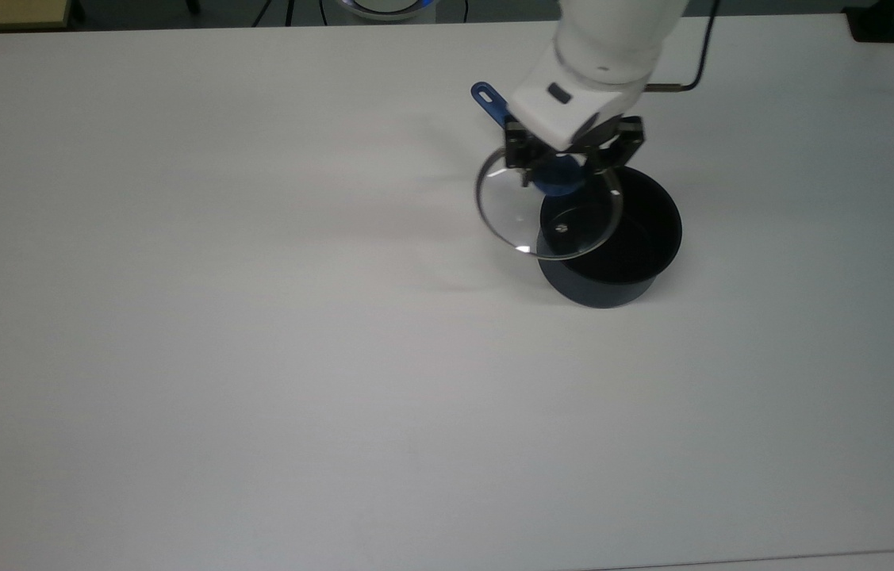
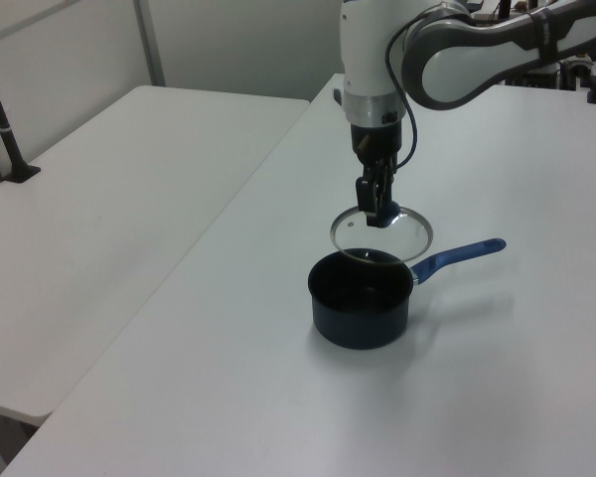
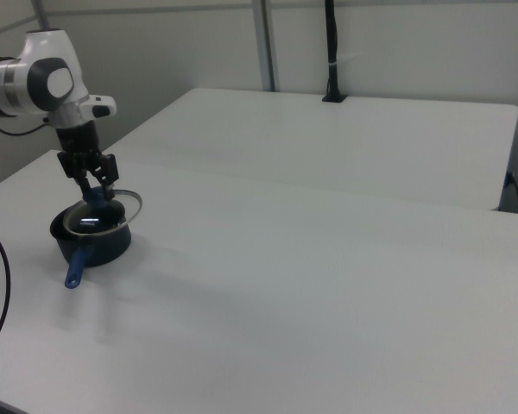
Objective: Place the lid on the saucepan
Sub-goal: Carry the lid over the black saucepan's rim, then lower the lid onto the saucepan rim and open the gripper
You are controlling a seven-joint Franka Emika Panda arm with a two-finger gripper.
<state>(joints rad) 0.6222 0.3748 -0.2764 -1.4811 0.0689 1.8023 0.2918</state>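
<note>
A white robot arm holds the lid (image 1: pixel 550 212) in the air by its blue knob (image 1: pixel 556 176). The gripper (image 1: pixel 565 169) has its jaws clamped on the knob from either side. The saucepan (image 1: pixel 610 235) stands on the white table (image 1: pixel 256 357), open and empty, well apart from the table edges.

The step in hand looks like the carry: the lid is lifted and only partly over the pan. In the top view, the glass disc overlaps the pan's rim on the top view's left, with about half of it hanging past the pan wall. The next move, as I judge it, calls for shifting the lid toward the top view's right until it is centred over the pan mouth, then lowering it level so the steel rim seats all round.

The left view shows what the top view cannot: the lid (image 2: pixel 381 234) hangs clear above the pan (image 2: pixel 361 298), not touching it. It also shows the whole long handle (image 2: pixel 457 255), which the arm partly covers from above. In the right view the lid (image 3: pixel 104 215) appears tilted.
</note>
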